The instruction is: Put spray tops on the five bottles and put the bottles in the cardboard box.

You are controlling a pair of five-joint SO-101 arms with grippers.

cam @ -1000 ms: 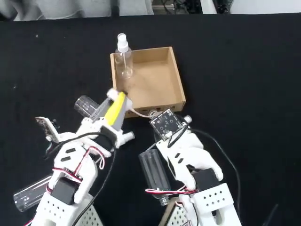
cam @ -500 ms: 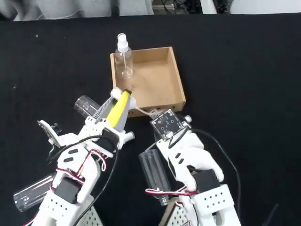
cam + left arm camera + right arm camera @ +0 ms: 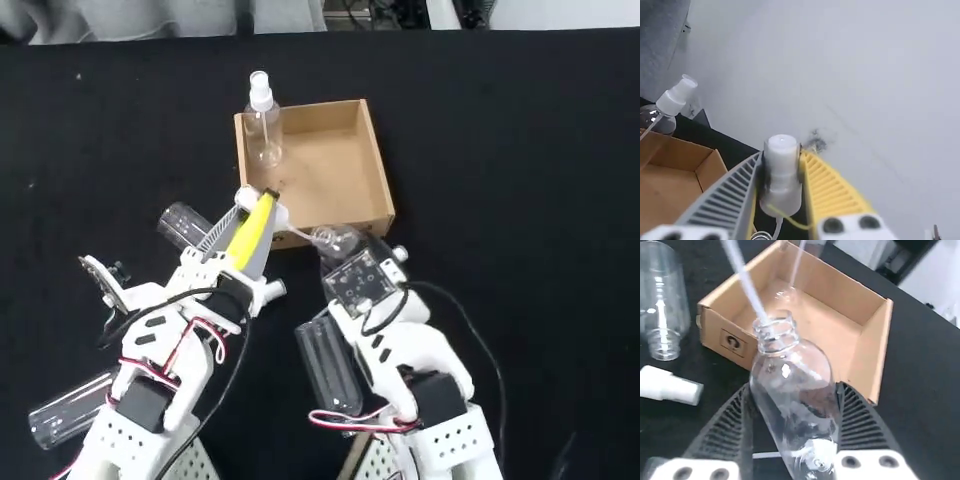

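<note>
**Op:** What's diff vs. half a sec ago?

**Spotter:** Your right arm has risen a little, toward the box. The bare bottle point(image 3: 335, 240) it carries now shows ahead of its wrist, neck toward the near wall of the cardboard box point(image 3: 378, 160). Your left arm hasn't budged in that half sec. A full sec ago it sat a bit farther from the box.

**Op:** What else is around? Anything in the way?

**Spotter:** A capped bottle point(image 3: 265, 128) stands in the box's far left corner. Three open ones lie on the table point(image 3: 520, 150):
- side bottle point(image 3: 185, 225), just left of your left gripper point(image 3: 258, 205)
- middle bottle point(image 3: 325, 365), between the arms
- corner bottle point(image 3: 70, 412), by the near left corner

A loose top point(image 3: 670, 385) lies on the table on the box's near side. The box's near wall sits right behind the bare bottle's neck.

**Op:** Grippers?

**Spotter:** The left gripper is clamped on a spray top point(image 3: 781, 175) at the box's near left corner, fingers angled up. The top's dip tube point(image 3: 742, 277) runs into the bare bottle's mouth. Your right gripper point(image 3: 794, 387) squeezes that bottle's body from both sides, tilted, neck toward the box.
</note>
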